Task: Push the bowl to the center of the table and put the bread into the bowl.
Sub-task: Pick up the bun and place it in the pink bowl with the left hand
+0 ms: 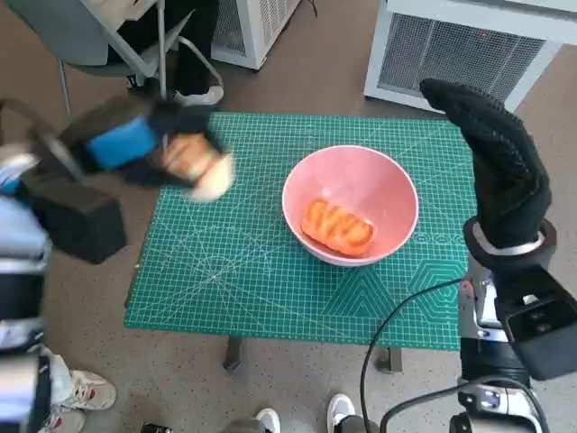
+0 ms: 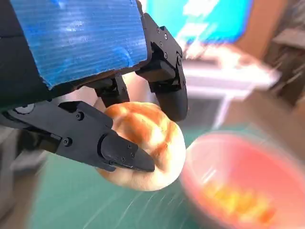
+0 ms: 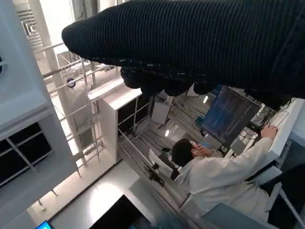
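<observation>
Black left hand (image 2: 95,109) with ribbed blue tape, seemingly screws; knitted-gloved right hand (image 1: 496,167)

Lab or office, person (image 3: 224,176) at monitor (image 3: 228,117), white cabinets (image 1: 469,45)

1. A green cutting mat (image 1: 270,271) printed with pale grid lines covers the small table.
2. Beyond the mat's far right corner stands a white unit with a grille front (image 1: 469,54).
3. Another white cabinet (image 1: 257,27) stands beyond the mat's far edge, nearer its left.
4. A grey chair (image 1: 99,36) stands beyond the mat's far left corner, with a person's dark legs and a shoe (image 1: 198,93) just beside it.
5. Sneakers (image 1: 86,392) show on the floor near the mat's near left corner, and shoe tips (image 1: 338,410) near its near edge.
6. In the right wrist view, a person in a pale top (image 3: 224,176) sits reaching toward a monitor (image 3: 228,117).
</observation>
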